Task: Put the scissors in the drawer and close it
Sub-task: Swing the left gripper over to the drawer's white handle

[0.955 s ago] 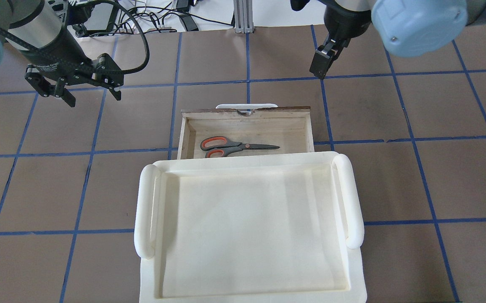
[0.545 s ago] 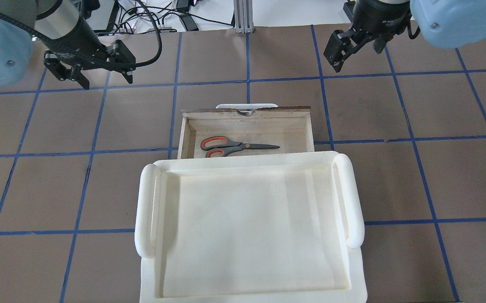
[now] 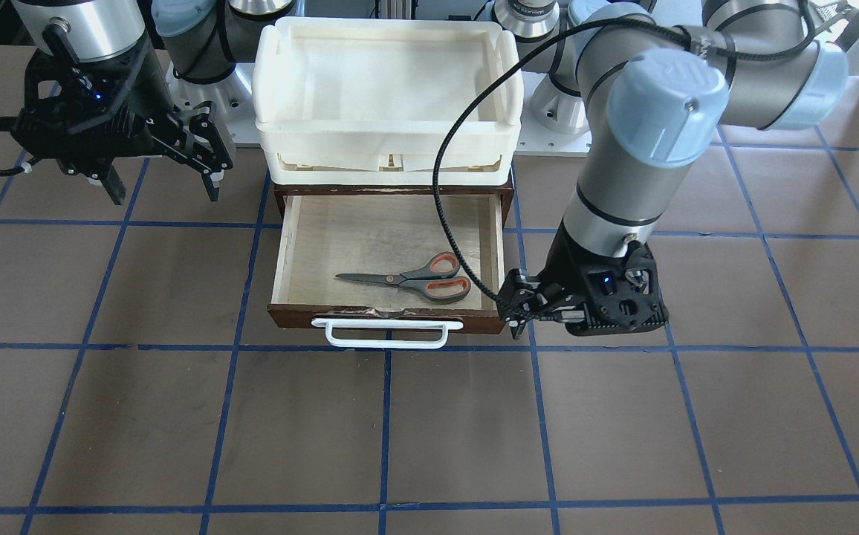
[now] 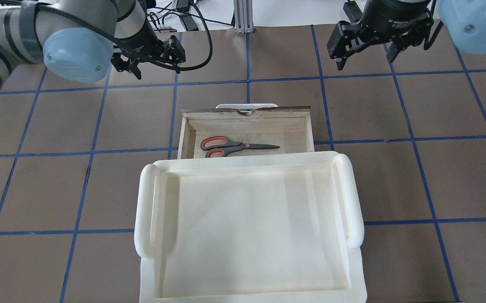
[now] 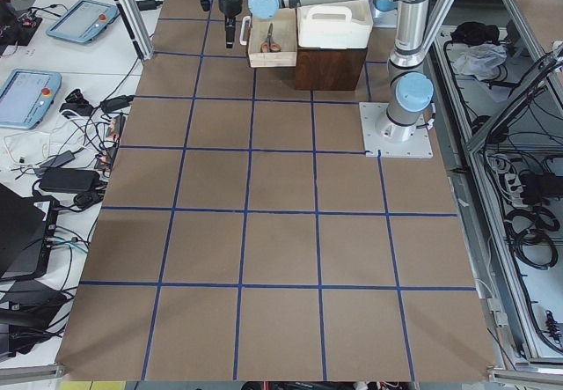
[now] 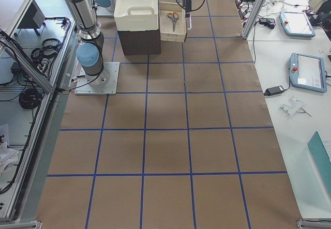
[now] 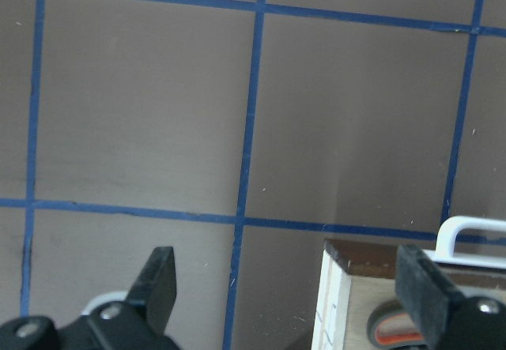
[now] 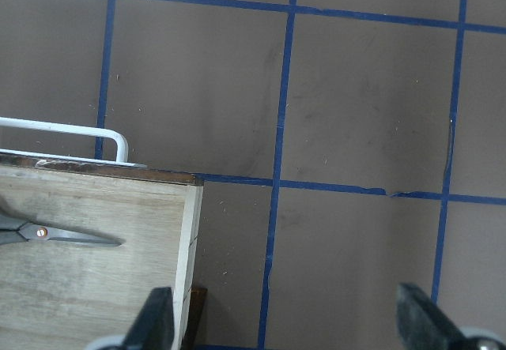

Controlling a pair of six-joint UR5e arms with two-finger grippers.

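Observation:
The scissors (image 4: 230, 146), with grey handles lined orange-red, lie flat in the open drawer (image 4: 247, 113); they also show in the front view (image 3: 415, 280). The drawer's white bar handle (image 4: 246, 105) faces away from the robot. My left gripper (image 4: 155, 65) hovers open and empty beyond the drawer's front left corner. The left wrist view shows it (image 7: 288, 287) over the floor mat beside that corner (image 7: 336, 302). My right gripper (image 4: 367, 59) hovers open and empty beyond the drawer's right side. The right wrist view shows it (image 8: 285, 322) near the drawer's wall (image 8: 190, 247).
Stacked white plastic trays (image 4: 144, 210) sit on the brown cabinet above the drawer and cover its rear part; they also show in the front view (image 3: 389, 30). The brown mat with blue grid lines (image 4: 394, 176) surrounds the cabinet. Cables lie at the table's far edge (image 4: 171, 17).
My left gripper has moved right, toward the drawer's front left corner. My right gripper has moved right and turned so both fingers show spread. Scissors and drawer have not moved.

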